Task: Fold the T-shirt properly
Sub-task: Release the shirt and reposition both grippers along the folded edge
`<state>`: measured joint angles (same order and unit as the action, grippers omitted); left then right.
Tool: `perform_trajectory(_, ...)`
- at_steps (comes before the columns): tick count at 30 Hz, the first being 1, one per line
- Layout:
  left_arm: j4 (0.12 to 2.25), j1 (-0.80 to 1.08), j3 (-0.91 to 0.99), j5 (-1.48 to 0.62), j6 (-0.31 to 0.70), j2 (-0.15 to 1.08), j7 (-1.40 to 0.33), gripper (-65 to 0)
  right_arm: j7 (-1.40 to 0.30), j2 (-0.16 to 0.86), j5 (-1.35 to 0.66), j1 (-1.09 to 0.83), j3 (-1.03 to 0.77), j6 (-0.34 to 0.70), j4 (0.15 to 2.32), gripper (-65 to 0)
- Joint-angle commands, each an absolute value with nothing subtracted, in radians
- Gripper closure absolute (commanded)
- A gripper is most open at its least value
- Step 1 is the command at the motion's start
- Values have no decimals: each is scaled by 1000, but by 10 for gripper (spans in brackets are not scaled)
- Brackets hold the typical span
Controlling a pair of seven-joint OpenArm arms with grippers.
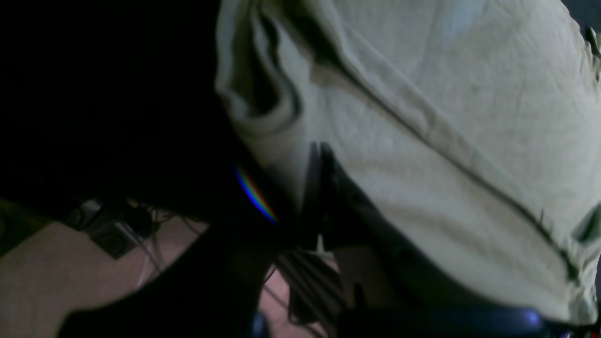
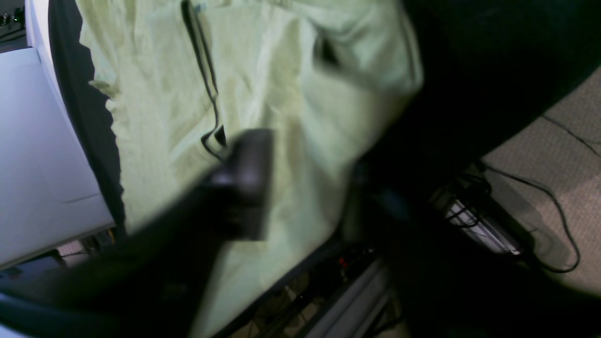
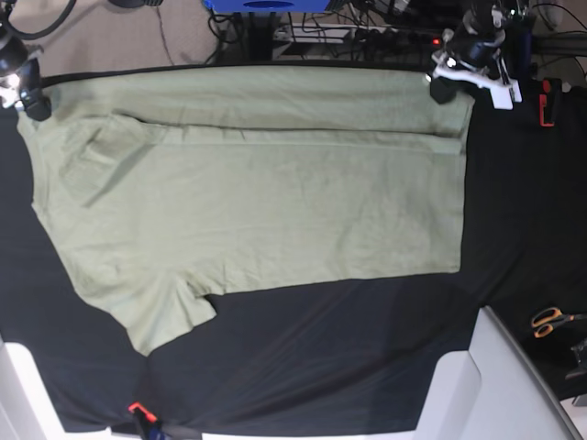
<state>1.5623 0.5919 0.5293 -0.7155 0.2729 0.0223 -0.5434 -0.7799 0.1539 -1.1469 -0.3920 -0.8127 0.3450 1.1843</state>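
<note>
The pale green T-shirt (image 3: 257, 211) lies spread on the black cloth (image 3: 321, 367), its far long edge folded over into a band along the top. My left gripper (image 3: 449, 87) sits at the shirt's top right corner. In the left wrist view its fingers (image 1: 324, 183) stand together with the T-shirt (image 1: 422, 141) bunched around them. My right gripper (image 3: 23, 92) is at the top left corner by the sleeve. In the right wrist view the right gripper (image 2: 310, 188) has its jaws apart over the T-shirt (image 2: 164, 103), and both blurred fingers show.
Orange-handled scissors (image 3: 550, 319) lie at the right edge. A white panel (image 3: 486, 385) stands at the bottom right and another (image 3: 14, 385) at the bottom left. A red clip (image 3: 546, 103) is at the right, an orange clamp (image 3: 138, 410) at the front edge. Cables run behind the table.
</note>
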Motion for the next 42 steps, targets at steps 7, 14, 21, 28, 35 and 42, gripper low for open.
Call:
perform_trajectory(7,1572,610,539,-722,275,30,-529,-429,-783,143,-1171,-404,-855,352,1205,-411)
perform_trajectory(14,1575,608,676,-720,275,30,-529,-563,-776,147,-1171,-433,-860,351,1285,-411)
perform_trajectory(21,1635,584,977,-720,275,31,-529,-558,-777,151,-1075,-429,-990,291,1403,-416)
perform_trajectory(28,1828,702,812,-719,275,16,-527,-112,-862,143,-931,-456,-868,512,1653,-377)
perform_trajectory(35,1744,687,595,-654,275,19,-522,0,-905,68,-789,-469,-673,578,1659,-23)
perform_trajectory(42,1667,599,595,-352,275,-59,-472,0,-895,-2,-702,-461,-526,579,1635,-5)
